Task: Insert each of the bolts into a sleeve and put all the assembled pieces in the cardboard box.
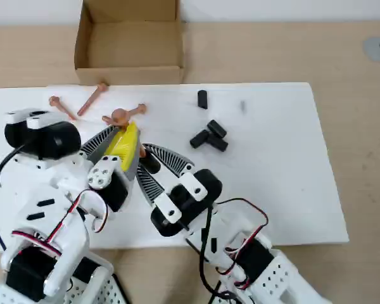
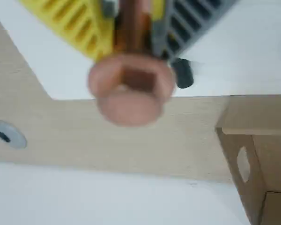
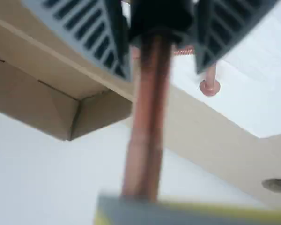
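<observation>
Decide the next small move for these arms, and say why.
Probably the right gripper should slide its black sleeve farther along the bolt: the shaft's tip seems just inside the sleeve, while a long bare stretch runs to the left gripper, shut on the bolt near its head.

Loose bolts (image 1: 92, 99) lie just in front of the cardboard box (image 1: 130, 75); sleeves (image 1: 209, 137) sit mid-mat. Rm to pass over white mat (image 1: 285, 171) right of them.
</observation>
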### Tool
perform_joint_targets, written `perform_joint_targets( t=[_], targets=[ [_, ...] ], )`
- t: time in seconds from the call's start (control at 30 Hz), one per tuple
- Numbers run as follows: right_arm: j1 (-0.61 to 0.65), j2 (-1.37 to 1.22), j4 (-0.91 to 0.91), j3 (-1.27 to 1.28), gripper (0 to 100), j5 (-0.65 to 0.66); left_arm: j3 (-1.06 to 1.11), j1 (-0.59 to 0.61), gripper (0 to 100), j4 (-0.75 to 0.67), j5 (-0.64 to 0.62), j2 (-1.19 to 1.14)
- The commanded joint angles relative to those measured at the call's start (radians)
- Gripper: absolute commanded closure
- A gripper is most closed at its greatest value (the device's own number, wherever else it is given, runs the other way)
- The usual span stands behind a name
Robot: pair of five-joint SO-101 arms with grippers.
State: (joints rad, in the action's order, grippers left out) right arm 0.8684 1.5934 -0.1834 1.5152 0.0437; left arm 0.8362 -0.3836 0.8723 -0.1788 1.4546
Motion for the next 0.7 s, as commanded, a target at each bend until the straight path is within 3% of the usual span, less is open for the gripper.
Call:
perform_joint_targets(
  t=[0.0, 0.67],
  targets=[
    [0.018, 0.008, 0.025, -0.099, 98.9, 0.002, -0.044, 0.025, 99, 0.005, 0.014, 0.005],
    [0.016, 0.008, 0.025, -0.097, 98.9, 0.002, -0.046, 0.021, 93, -0.002, -0.074, 0.007]
  ],
)
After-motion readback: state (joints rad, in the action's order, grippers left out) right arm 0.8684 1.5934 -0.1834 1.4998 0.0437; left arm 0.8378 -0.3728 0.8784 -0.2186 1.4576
